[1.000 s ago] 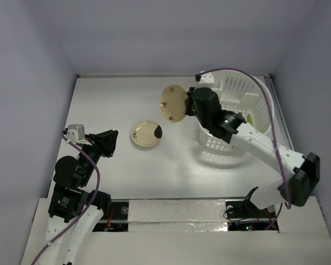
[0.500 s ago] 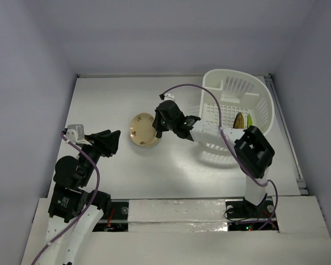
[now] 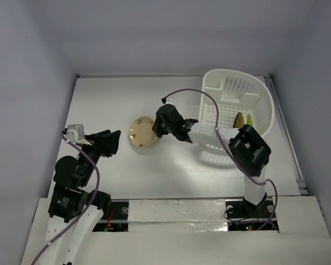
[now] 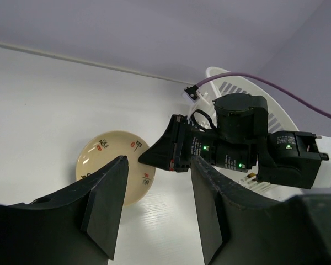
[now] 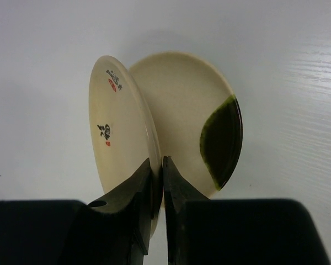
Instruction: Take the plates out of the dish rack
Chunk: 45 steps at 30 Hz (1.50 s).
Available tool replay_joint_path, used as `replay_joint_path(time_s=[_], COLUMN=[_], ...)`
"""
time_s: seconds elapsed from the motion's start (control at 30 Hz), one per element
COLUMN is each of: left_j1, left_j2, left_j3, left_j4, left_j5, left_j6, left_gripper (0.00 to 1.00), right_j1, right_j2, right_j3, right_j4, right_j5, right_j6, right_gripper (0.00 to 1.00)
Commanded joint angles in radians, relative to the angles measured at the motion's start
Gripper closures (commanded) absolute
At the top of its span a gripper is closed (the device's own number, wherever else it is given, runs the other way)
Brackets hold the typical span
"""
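My right gripper (image 5: 157, 165) is shut on the rim of a cream plate (image 5: 118, 127) with small writing, held on edge and tilted. Right behind it a second cream plate (image 5: 193, 105) with a dark green patch lies flat on the table. From above, the right gripper (image 3: 161, 126) sits left of the white dish rack (image 3: 231, 83), with the held plate (image 3: 142, 132) over the lying one. In the rack an amber plate (image 3: 239, 120) and a lime green plate (image 3: 249, 118) stand on edge. My left gripper (image 3: 111, 141) is open and empty at the near left, apart from the plates.
Grey walls close the table on the left, back and right. A purple cable (image 3: 209, 102) arcs from the right arm across the rack's left side. In the left wrist view the right gripper (image 4: 168, 153) shows beyond my open fingers (image 4: 105, 204).
The right arm carried the cream plate from beside the rack leftward and down onto the plate on the table. The left gripper's jaws have parted; its arm stayed put.
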<state>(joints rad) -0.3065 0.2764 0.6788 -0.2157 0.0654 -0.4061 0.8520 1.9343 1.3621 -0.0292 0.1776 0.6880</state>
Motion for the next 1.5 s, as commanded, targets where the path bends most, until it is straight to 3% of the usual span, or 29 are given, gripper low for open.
replay_joint_path(time_s=[0.0, 0.23, 0.27, 0.37, 0.6, 0.77, 0.83, 0.87, 0.9, 0.93, 0.97, 1.17, 1.27, 1.3, 1.4, 1.47], left_j1=[0.001, 0.001, 0.001, 0.001, 0.001, 0.001, 0.001, 0.001, 0.001, 0.001, 0.001, 0.001, -0.008, -0.008, -0.019, -0.019], left_j2=[-0.003, -0.003, -0.003, -0.002, -0.003, -0.003, -0.003, -0.003, -0.005, -0.005, -0.008, -0.022, -0.032, -0.036, -0.046, -0.052], left_j3=[-0.005, -0.007, -0.007, -0.007, -0.007, -0.007, -0.007, -0.007, -0.007, -0.007, -0.007, -0.008, -0.01, -0.01, -0.008, -0.008], left_j4=[0.033, 0.035, 0.033, 0.033, 0.036, 0.035, 0.036, 0.035, 0.035, 0.035, 0.038, 0.041, 0.041, 0.041, 0.039, 0.039], left_j5=[-0.004, -0.003, -0.001, -0.001, 0.002, 0.002, 0.004, 0.004, 0.004, 0.004, 0.005, 0.013, 0.013, 0.011, 0.007, 0.007], left_j6=[-0.002, -0.002, -0.002, -0.002, 0.0, -0.002, 0.0, 0.001, 0.001, 0.0, 0.001, 0.0, 0.0, 0.0, 0.001, 0.0], left_gripper=[0.54, 0.54, 0.54, 0.54, 0.54, 0.54, 0.53, 0.53, 0.53, 0.53, 0.53, 0.53, 0.53, 0.53, 0.53, 0.52], right_j1=[0.002, 0.002, 0.002, 0.002, 0.002, 0.002, 0.002, -0.007, -0.016, -0.028, -0.063, -0.246, -0.333, -0.349, -0.404, -0.438], right_j2=[0.003, 0.0, 0.0, -0.006, -0.076, -0.196, -0.288, -0.32, -0.383, -0.415, -0.448, -0.682, -0.702, -0.698, -0.666, -0.65], right_j3=[0.005, -0.006, -0.005, -0.003, -0.018, -0.04, -0.057, -0.075, -0.086, -0.096, -0.107, -0.198, -0.179, -0.173, -0.161, -0.17], right_j4=[0.069, 0.046, 0.037, 0.031, -0.052, -0.133, -0.182, -0.204, -0.231, -0.291, -0.323, -0.538, -0.642, -0.665, -0.745, -0.752], right_j5=[0.022, 0.048, 0.056, 0.091, 0.192, 0.322, 0.423, 0.462, 0.54, 0.571, 0.6, 0.665, 0.674, 0.677, 0.668, 0.637], right_j6=[0.024, 0.034, 0.035, 0.033, -0.004, -0.08, -0.117, -0.129, -0.139, -0.149, -0.15, -0.189, -0.215, -0.222, -0.235, -0.263], right_gripper=[0.82, 0.77, 0.71, 0.68, 0.48, 0.48, 0.56, 0.65, 0.84, 0.95, 1.0, 1.0, 0.91, 0.8, 0.58, 0.56])
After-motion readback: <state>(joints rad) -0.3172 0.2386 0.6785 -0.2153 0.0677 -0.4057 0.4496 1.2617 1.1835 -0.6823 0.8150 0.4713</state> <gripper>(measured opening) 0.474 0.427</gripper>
